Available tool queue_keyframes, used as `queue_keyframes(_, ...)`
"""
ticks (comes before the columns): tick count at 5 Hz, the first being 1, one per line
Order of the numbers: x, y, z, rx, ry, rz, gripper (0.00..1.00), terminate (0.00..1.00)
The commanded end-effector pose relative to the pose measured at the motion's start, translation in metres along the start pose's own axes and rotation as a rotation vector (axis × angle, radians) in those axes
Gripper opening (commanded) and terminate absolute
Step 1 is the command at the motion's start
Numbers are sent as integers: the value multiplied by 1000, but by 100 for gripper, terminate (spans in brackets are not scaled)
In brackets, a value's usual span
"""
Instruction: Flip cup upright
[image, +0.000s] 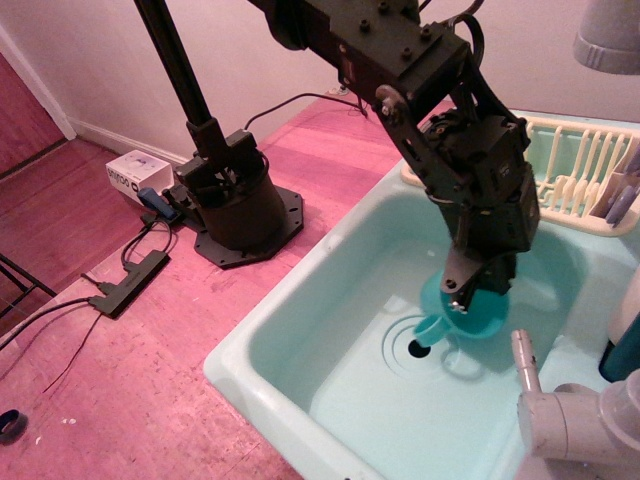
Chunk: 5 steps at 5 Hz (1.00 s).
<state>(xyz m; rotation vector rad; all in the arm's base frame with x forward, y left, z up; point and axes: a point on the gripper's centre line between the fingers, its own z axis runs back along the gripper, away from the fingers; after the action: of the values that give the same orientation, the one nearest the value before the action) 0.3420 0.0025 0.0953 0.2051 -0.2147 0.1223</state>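
Observation:
The teal cup (462, 312) hangs upright in the pale mint sink basin (330, 290), near the drain hole (420, 348), its open rim facing up and its loop handle (430, 330) pointing toward the drain. My black gripper (478, 290) reaches straight down from above and is shut on the cup's rim. I cannot tell whether the cup's base touches the basin floor. The gripper body hides the far part of the rim.
A cream dish rack (575, 170) sits at the basin's back right. A white faucet pipe (560, 410) stands at the front right. The arm's black base (235, 205) stands on the reddish counter to the left, with cables and a small box (135, 172).

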Motion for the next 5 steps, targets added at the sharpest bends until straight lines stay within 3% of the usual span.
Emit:
queue_keyframes(1, -22, -40, 0, -244, 17, 174, 0, 0)
queue_keyframes(2, -47, -78, 7, -377, -189, 370, 0, 0)
queue_keyframes(3, -47, -81, 18, -331, -333, 372, 0, 0)
queue_keyframes(4, -40, -68, 30, -252, -529, 296, 0, 0)
queue_keyframes(5, -34, -58, 44, -184, -658, 194, 0, 0)
